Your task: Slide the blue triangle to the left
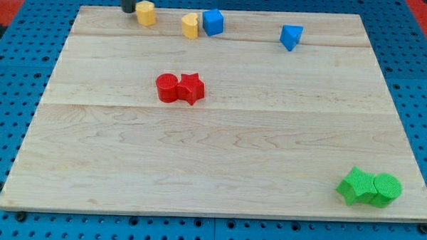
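Tip (127,11) top-left; blue triangle (291,37) far right, well apart.

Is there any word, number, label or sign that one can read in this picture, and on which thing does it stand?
None: no text can be read on the wooden board, on the blue triangle, on the other blocks, or on my tip, which stands just left of the leftmost yellow block.

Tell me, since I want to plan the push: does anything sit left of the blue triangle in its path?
Yes. Left of the blue triangle stand the blue cube and a yellow block, side by side. My tip is farther left, beside another yellow block.
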Motion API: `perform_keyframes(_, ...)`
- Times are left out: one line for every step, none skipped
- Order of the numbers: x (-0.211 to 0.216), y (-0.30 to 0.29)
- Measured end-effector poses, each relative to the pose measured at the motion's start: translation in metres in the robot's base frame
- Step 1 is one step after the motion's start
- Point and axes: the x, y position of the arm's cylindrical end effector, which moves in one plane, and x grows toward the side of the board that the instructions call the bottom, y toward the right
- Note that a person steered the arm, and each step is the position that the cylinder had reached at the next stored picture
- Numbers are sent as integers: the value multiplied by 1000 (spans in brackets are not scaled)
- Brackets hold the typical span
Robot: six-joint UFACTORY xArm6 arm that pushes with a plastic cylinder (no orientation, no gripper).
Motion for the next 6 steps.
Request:
perform_keyframes(1,31)
perform_keyframes(10,71)
perform_keyframes(60,48)
perform_keyframes(109,120)
perform_keyframes(109,254)
perform_keyframes(114,340)
